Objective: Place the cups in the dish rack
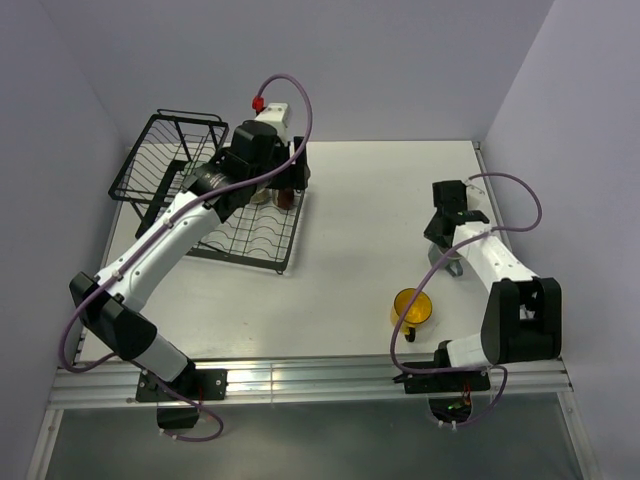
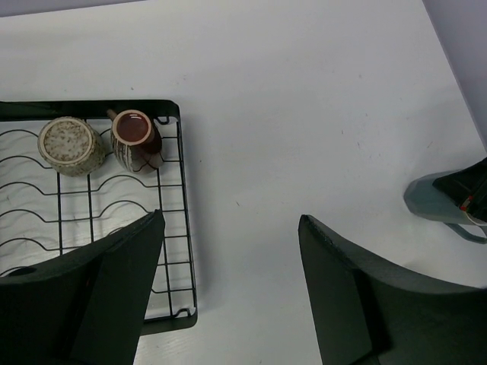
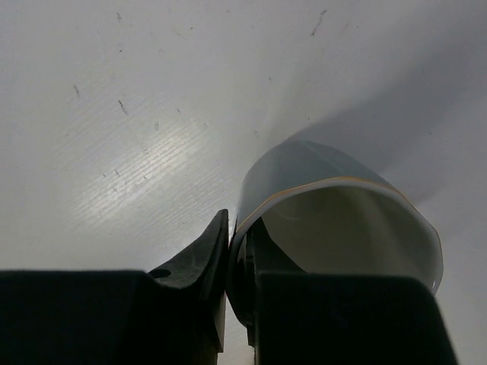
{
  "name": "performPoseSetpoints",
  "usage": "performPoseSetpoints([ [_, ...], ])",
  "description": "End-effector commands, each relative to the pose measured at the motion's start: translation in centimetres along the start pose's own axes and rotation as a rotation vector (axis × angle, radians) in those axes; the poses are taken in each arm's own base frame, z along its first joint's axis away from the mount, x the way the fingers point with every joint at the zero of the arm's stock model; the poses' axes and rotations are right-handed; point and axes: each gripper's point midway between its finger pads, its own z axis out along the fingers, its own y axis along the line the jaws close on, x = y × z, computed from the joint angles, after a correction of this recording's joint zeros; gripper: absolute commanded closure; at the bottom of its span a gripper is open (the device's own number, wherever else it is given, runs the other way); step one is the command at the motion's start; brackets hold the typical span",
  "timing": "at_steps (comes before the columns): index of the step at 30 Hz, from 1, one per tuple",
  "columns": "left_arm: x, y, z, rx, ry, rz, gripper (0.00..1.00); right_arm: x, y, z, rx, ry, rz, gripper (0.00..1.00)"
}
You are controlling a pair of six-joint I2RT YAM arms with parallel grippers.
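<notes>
The black wire dish rack point(image 1: 168, 152) stands at the back left. In its flat tray point(image 2: 181, 199) a beige speckled cup point(image 2: 71, 146) and a small dark brown mug point(image 2: 135, 139) stand upside down side by side. My left gripper point(image 2: 230, 220) is open and empty, above the tray's right edge point(image 1: 282, 185). My right gripper point(image 3: 240, 228) is shut on the rim of the pale green tumbler point(image 3: 335, 190), one finger inside and one outside, with the cup tilted close above the table point(image 1: 449, 264). The yellow mug point(image 1: 411, 306) sits on the table near the right arm.
The rack's taller basket section point(image 1: 150, 170) is at the far left by the wall. The table's right edge point(image 1: 520, 250) runs along the right wall. The right gripper and green tumbler also show at the right edge of the left wrist view point(image 2: 445, 199).
</notes>
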Motion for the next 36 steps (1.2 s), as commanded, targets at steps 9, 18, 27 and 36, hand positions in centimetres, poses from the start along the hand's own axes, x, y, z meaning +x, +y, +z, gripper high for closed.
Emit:
performPoseSetpoints([
  [9,-2.0,-3.1,-3.1,0.176,-0.090,-0.058,0.22,-3.9,6.7,-10.6,-0.535,-0.142,-0.006,1.00],
  [18,-2.2,-6.4,-6.0,0.406,-0.127,-0.117,0.19,-4.3,12.3,-27.1,-1.259,-0.175,-0.026,1.00],
  [27,-1.4,-8.9,-9.4,0.639,-0.184,-0.086,0.17,-1.8,12.8,-35.1,-1.765,0.018,0.044,1.00],
  [36,0.0,-11.0,-9.7,0.792,-0.139,-0.085,0.01,-1.7,12.1,-37.6,-1.915,0.068,0.092,1.00],
])
